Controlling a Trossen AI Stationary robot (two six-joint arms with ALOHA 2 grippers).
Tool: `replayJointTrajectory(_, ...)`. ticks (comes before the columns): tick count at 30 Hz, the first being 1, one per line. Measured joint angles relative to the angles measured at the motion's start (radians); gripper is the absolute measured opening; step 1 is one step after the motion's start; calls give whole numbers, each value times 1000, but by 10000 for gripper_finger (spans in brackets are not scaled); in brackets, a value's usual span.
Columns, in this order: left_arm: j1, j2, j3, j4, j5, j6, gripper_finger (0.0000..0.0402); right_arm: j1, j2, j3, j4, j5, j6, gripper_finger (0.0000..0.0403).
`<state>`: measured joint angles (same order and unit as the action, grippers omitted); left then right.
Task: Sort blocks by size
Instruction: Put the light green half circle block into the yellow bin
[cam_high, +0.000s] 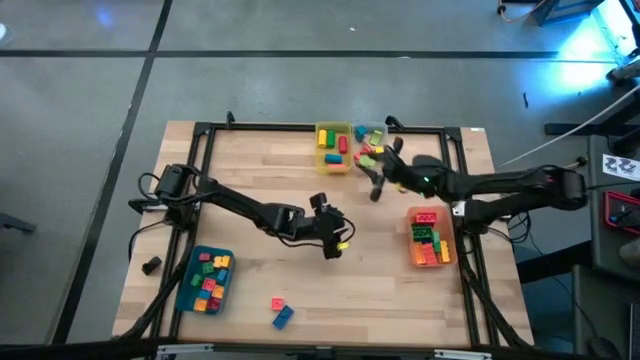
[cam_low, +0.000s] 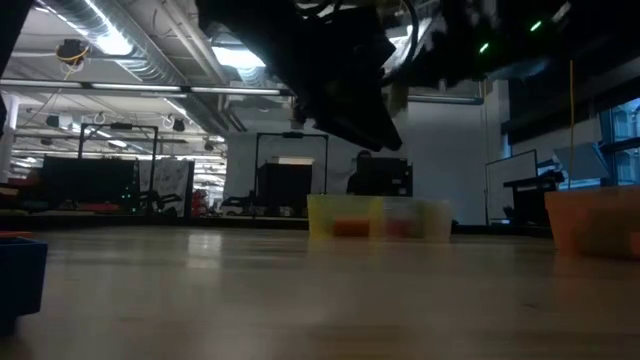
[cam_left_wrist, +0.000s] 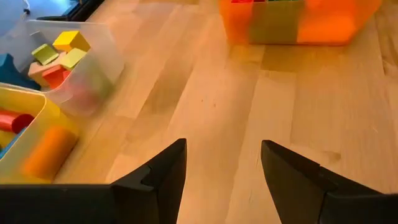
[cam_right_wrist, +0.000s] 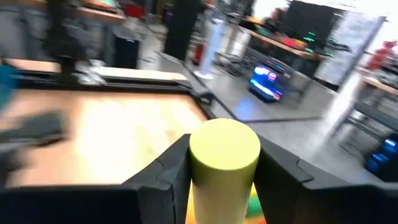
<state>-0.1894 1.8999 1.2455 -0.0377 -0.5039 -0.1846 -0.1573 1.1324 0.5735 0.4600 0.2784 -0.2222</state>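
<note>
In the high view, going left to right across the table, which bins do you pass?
Teal bin → yellow bin → clear bin → orange bin.

A grey floor (cam_high: 300, 60) crossed by dark lines surrounds the wooden table (cam_high: 270, 170). Beyond the table, ceiling ducts (cam_low: 120, 50) and strip lights (cam_low: 105, 40) run above dark monitors (cam_low: 290, 185) and desks (cam_low: 525, 195). A white wall (cam_low: 450, 160) stands behind; windows (cam_low: 620, 140) lie at one side.
</note>
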Motion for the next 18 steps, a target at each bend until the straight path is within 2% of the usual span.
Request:
replayJointTrajectory(5, -33, 0, 0, -6, 0, 4, 191, -150, 171, 0, 174, -95, 0, 152)
replayJointTrajectory(9, -60, 0, 1, -11, 2, 9, 191, -249, 321, 35, 271, -177, 8, 141)
replayJointTrajectory(13, -86, 0, 1, -8, 1, 10, 191, -312, 455, 121, 291, -250, 9, 137)
replayJointTrajectory(18, -114, 0, 1, -12, 1, 28, 191, -336, 601, 247, 282, -286, 10, 166)
